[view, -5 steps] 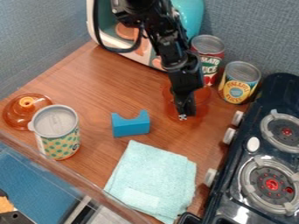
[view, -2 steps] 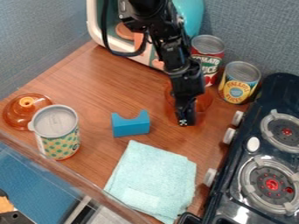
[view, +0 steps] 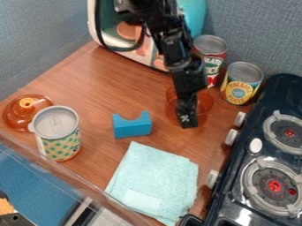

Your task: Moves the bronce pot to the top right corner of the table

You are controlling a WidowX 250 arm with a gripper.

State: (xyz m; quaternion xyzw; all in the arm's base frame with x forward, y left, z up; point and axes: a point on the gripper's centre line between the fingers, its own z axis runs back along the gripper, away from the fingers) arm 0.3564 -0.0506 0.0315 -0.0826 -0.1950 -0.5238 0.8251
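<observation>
The gripper [view: 187,122] hangs down over the bronze pot, its tip in front of the pot's near side and hiding much of its middle. The see-through, orange-brown pot [view: 205,102] stands on the table right of centre, just in front of the two cans. Whether the gripper touches the pot's wall cannot be told. The wooden table [view: 97,84] reaches from the left wall to the stove.
A tomato can [view: 210,57] and a pineapple can [view: 240,84] stand behind the pot. The stove [view: 259,150] borders the right. A blue block [view: 131,126], folded cloth [view: 154,181], dotted can [view: 57,132] and amber lid [view: 24,112] lie nearer and left.
The gripper has come slightly nearer the table's front since the first frame, and its tip has turned a little. The pot has hardly shifted.
</observation>
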